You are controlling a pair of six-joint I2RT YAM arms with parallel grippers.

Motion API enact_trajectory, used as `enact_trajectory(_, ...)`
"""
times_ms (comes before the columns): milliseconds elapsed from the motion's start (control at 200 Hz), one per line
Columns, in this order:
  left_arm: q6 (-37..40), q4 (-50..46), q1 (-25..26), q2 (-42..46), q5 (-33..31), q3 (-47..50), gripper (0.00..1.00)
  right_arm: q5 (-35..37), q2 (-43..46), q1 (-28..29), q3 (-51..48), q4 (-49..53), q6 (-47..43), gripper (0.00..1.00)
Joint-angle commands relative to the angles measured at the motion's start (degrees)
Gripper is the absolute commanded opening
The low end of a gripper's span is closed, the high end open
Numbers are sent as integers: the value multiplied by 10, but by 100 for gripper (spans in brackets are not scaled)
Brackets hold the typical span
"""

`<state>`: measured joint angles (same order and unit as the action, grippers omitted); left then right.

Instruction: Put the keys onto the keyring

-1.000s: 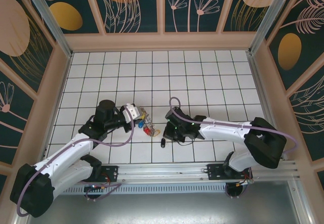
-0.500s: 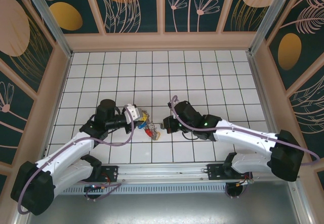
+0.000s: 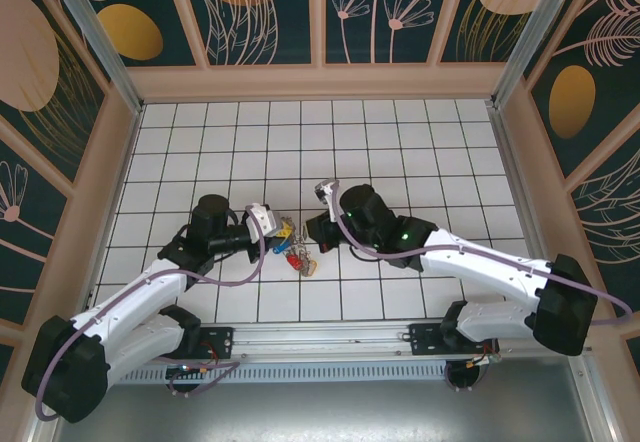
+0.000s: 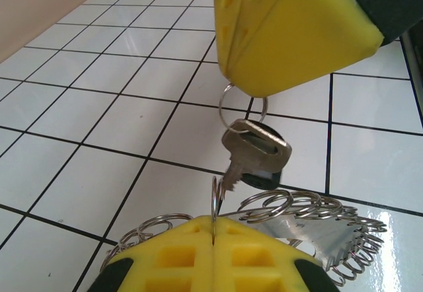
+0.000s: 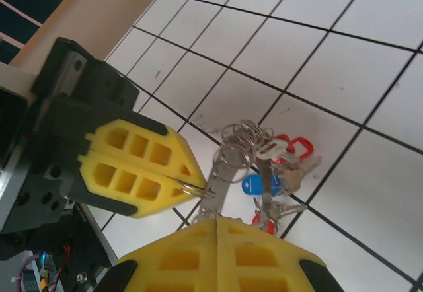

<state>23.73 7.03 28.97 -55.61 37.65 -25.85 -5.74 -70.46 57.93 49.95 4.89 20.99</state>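
White tiled bench (image 3: pixel 400 142) with black grout, walled by floral panels (image 3: pixel 270 12). Toward its near edge, midway between the sides, the left pincer (image 4: pixel 213 239) pinches the wire keyring (image 4: pixel 213 203). The right pincer (image 5: pixel 217 236) is pressed together on a small ring (image 4: pixel 241 104) carrying 1 dark-headed key (image 4: pixel 256 152). The coloured keys (image 5: pixel 271 173) cluster between them.

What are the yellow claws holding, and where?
Left gripper pinches the keyring by its thin rim; right gripper pinches the small loop atop the black-headed key.
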Motion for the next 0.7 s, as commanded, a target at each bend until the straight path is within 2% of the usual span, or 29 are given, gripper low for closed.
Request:
enact_trajectory(0,-12,26,-2,0,7,-20,0,3,-16,4,25,-8,-21,0)
enact_trajectory(170,-17,14,-2,7,-21,-23,0,96,-35,-21,60,130,1,0)
enact_trajectory(400,-20,20,-2,9,-24,-20,0,134,-8,-96,65,324,-27,0)
enact_trajectory(521,-21,23,-3,8,-26,-20,0,144,-26,-117,69,378,-53,0)
enact_trajectory(691,-24,21,-2,4,-26,-22,0,120,-104,-145,68,375,-92,0)
